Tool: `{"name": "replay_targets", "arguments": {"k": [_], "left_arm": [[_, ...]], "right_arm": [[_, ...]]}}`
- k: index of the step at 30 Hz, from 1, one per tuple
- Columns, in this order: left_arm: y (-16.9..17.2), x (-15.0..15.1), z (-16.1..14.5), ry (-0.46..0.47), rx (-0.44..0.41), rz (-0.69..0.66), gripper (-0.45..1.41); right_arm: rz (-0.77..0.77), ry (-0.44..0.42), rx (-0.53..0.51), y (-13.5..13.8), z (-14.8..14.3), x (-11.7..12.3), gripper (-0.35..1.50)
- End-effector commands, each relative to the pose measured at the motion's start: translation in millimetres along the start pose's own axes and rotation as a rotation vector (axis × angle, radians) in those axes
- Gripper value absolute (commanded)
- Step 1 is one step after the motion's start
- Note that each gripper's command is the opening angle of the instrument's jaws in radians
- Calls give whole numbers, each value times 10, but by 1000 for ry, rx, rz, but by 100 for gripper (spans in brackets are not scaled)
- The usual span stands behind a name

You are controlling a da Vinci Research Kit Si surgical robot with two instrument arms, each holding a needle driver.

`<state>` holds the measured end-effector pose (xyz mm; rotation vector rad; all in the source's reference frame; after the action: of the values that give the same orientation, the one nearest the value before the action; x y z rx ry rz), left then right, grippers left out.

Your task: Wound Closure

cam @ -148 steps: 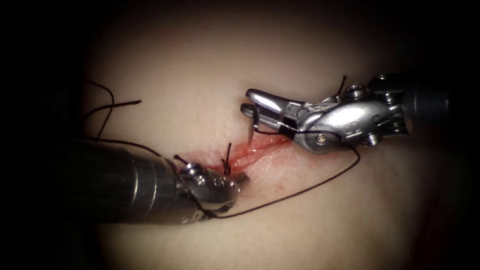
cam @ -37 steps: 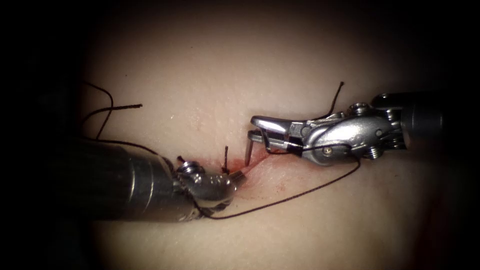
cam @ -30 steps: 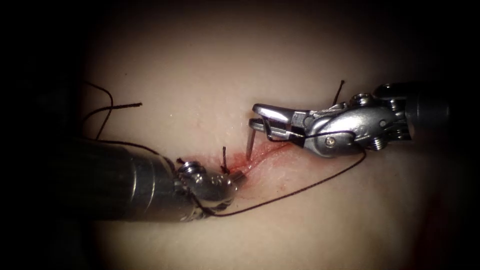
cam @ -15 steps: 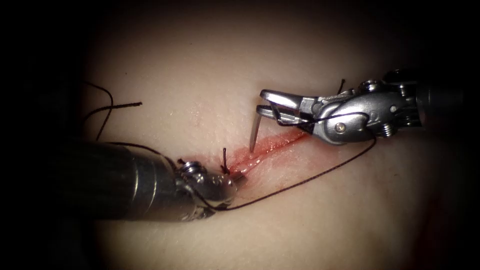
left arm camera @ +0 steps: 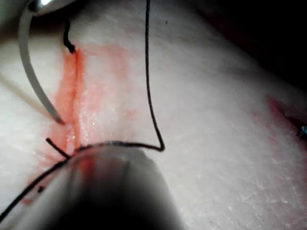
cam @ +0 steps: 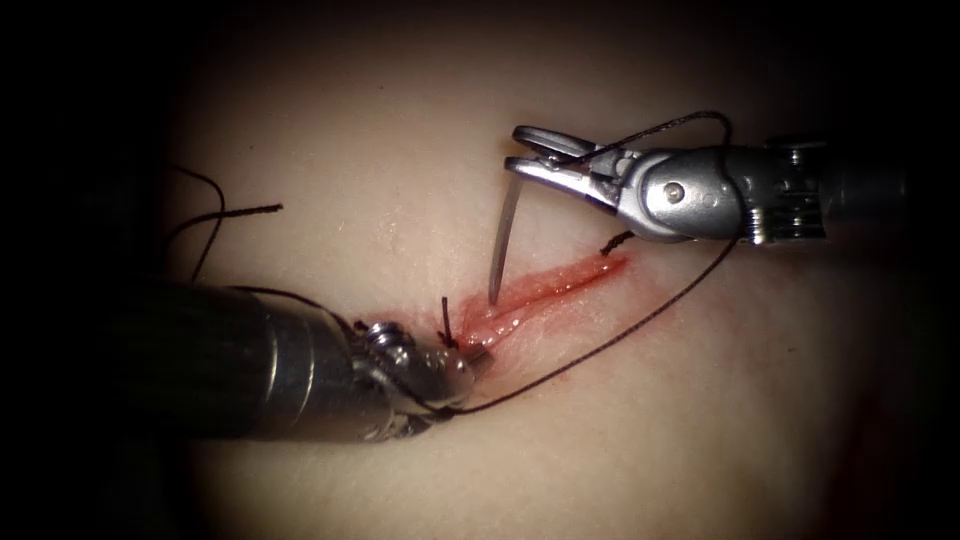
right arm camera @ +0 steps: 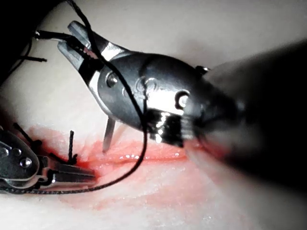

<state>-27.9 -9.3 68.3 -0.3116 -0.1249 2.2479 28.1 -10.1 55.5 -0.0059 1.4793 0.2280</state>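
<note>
The cut (cam: 545, 292) runs as a red, wet line across the pale tissue (cam: 400, 120), and everything here is placed against it.

The right tool (cam: 535, 155) hangs above the cut's right half, clear of the tissue. Its jaws are closed on the needle (cam: 503, 240), gripping it near the blunt end, where the thread joins. From there the needle curves down and ends with its point just at the upper edge of the cut, near the cut's left end; in the left wrist view the point (left arm camera: 58, 120) sits at the red margin (whether it only touches or has pricked the surface cannot be told). The rest of the needle is free in the air.

The left tool (cam: 478, 357) lies at the cut's left end, its tip pressed down against the lower lip there. Whether its jaws are parted or gripping anything cannot be told.

The thread (cam: 620, 335) loops over the right tool, then sweeps below the cut in a slack arc to the left tool, crossing over its wrist. A short cut end of thread (cam: 446, 318) stands up at the cut's left end, and another short end (cam: 615, 242) sticks out at its right end. Red fluid (cam: 520, 310) stains the tissue along both lips.
</note>
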Motion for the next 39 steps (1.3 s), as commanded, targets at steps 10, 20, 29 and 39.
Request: {"name": "replay_targets", "arguments": {"k": [10, 20, 29, 39], "left_arm": [[3, 1, 5, -1, -2, 0, -45], [1, 0, 5, -1, -2, 1, -45], [2, 0, 5, -1, -2, 0, -45], [2, 0, 5, -1, -2, 0, -45]], "right_arm": [[75, -90, 86, -11, 12, -24, -35], [539, -136, 204, 21, 42, -38, -35], [581, -129, 164, 32, 41, -41, -35], [685, -172, 160, 25, 38, -50, -35]]}}
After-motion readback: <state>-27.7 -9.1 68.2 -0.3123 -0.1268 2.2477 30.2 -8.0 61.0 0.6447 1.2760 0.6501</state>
